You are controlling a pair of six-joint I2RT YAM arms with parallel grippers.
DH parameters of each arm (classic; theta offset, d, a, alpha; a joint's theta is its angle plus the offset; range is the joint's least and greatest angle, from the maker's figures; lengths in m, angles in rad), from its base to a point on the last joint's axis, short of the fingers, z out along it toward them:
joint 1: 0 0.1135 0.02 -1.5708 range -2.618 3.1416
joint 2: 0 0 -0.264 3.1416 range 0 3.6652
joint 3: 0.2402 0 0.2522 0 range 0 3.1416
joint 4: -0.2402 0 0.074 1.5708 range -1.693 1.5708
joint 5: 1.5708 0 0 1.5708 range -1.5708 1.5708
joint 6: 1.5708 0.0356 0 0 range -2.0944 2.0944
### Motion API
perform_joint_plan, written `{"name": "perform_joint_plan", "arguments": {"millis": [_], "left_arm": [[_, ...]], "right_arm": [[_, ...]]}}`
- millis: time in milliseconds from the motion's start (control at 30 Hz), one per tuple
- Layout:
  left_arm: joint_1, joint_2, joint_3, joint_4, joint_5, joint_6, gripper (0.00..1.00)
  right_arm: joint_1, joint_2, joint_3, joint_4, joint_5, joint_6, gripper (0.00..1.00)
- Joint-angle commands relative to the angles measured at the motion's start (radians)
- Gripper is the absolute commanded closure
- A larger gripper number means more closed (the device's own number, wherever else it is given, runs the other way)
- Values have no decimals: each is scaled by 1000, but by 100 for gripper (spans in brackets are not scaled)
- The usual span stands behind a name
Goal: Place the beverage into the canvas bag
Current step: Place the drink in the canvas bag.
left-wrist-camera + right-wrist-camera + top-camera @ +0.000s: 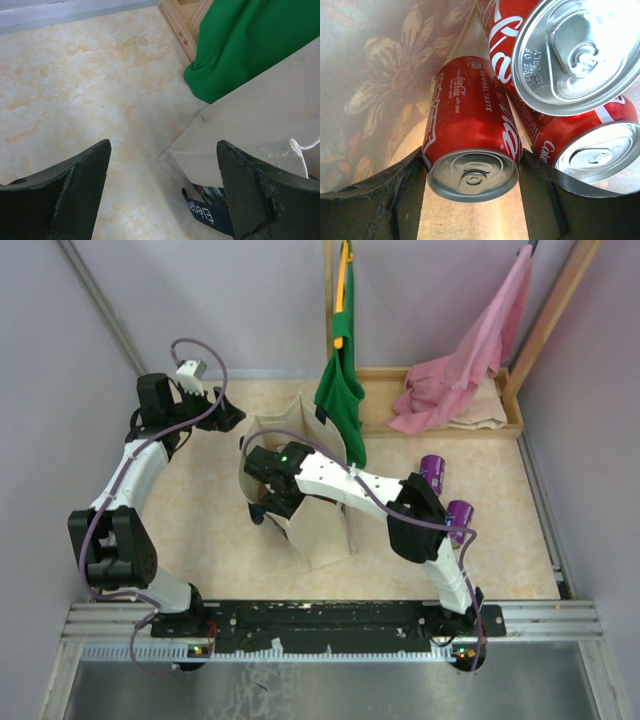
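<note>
The cream canvas bag [322, 532] stands open in the middle of the table, and its side and navy strap [207, 214] show in the left wrist view. My right gripper [268, 496] reaches down inside the bag. In the right wrist view it [472, 167] is shut on a red cola can [470, 125], one finger on each side. Two more red cola cans [570, 45] [580, 145] lie beside it away from the bag's flowered lining. My left gripper [228, 418] is open and empty, just outside the bag's back-left corner [172, 155].
Two purple cans [432, 470] [460, 516] stand on the table right of the bag, by the right arm. A green cloth bag [340, 390] hangs just behind the canvas bag. A pink cloth bag [455, 370] drapes over a wooden tray [510, 426] at the back right.
</note>
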Motion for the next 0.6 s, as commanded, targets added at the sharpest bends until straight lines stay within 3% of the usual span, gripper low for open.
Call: {"name": "perform_joint_plan", "arguments": {"millis": [0,67,267,367,567], "left_arm": [[-7,-9,8,10,8,6,8],[-8,-11,8,9,9,6,8],[-7,-11,8,10,11,9,8],[-6,-11,9,12,13,8,8],[-6,-11,6,9,17,9,8]], "right_arm": [[17,-40,-28,86,21,11,53],[16,-56,-34,105,36,13,44],[16,-74,-35,124,70,9,40],[16,-75,-28,124,80,10,32],[16,-85,-29,132,96,8,25]]}}
